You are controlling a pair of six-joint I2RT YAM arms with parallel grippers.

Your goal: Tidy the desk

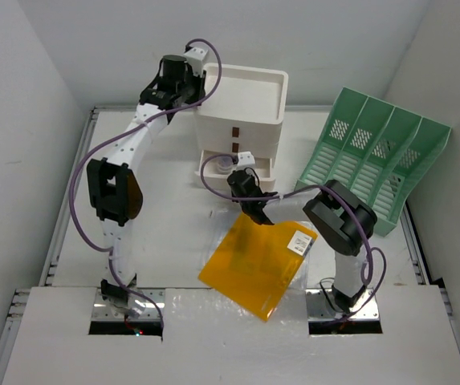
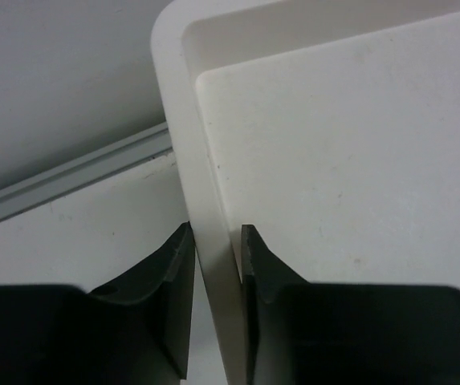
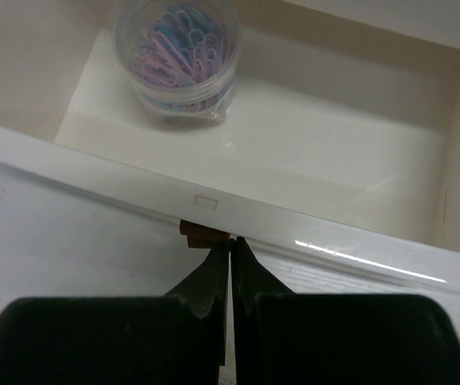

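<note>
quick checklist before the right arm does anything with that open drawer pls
1. Left gripper bracing the drawer box: ok, its fingers pinch the box's top rim wall.
2. Right gripper shut: ok.
3. Right gripper actually holding the brown pull tab: cannot tell, the tab shows just at the fingertips.
4. Drawer open: ok.
5. Jar of paper clips upright inside the drawer: ok, in its far left corner.
6. Orange folder on the desk clear of the drawer front: ok, the table shows in the gap.
</note>
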